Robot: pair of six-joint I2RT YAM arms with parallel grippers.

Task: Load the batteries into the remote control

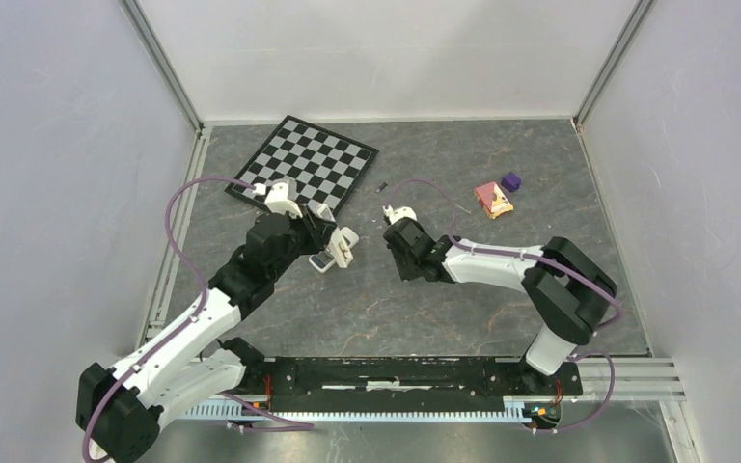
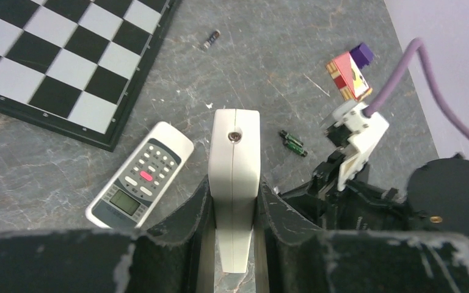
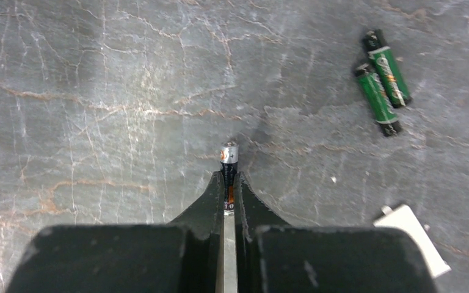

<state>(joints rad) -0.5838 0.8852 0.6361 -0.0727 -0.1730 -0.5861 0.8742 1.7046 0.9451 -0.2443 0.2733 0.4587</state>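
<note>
The right pincer [image 3: 229,180] was clenched on a battery [image 3: 229,152], its long axis in line with the fingers and its cap pointing outward, near the white remote's [image 2: 235,140] right. The left pincer [image 2: 235,192] gripped that remote edge-up. Two green batteries [image 2: 293,143] lay on the surface [image 2: 269,67] to the remote's right.

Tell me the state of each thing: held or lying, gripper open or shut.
Left gripper, shut on the white remote.
White remote, clamped, edge up.
Second remote, lying face up beside the chessboard.
Right gripper, shut on the held battery.
Held battery, tip sticking out past the fingertips.
Two green batteries, lying loose, side by side.
Lone battery, lying near the chessboard.
</note>
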